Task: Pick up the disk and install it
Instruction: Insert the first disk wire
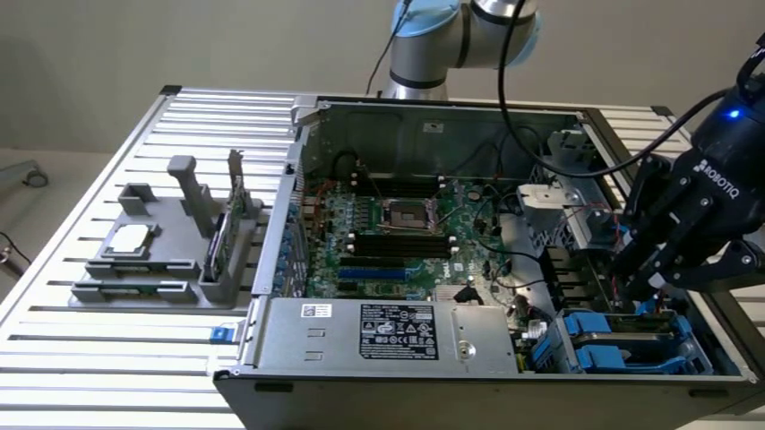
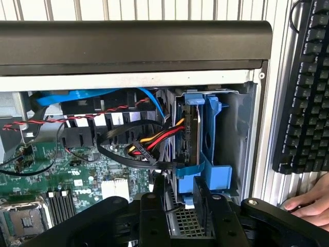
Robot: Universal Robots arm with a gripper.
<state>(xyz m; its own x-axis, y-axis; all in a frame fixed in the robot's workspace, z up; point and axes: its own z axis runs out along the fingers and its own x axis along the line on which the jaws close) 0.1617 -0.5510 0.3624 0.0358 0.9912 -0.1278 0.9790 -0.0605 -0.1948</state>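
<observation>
In the exterior view the disk (image 1: 631,336) sits in the computer case's (image 1: 395,336) drive bay, at about six o'clock from the claw (image 1: 637,291). The claw hangs just above it; it stands part open and grips nothing

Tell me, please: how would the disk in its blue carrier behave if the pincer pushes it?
The disk sits edge-on in the drive bay, framed by a blue carrier, so it would probably slide stiffly rather than bend. Its metal body suggests it is heavy for its size. The cables beside it look floppy and could snag.
</observation>
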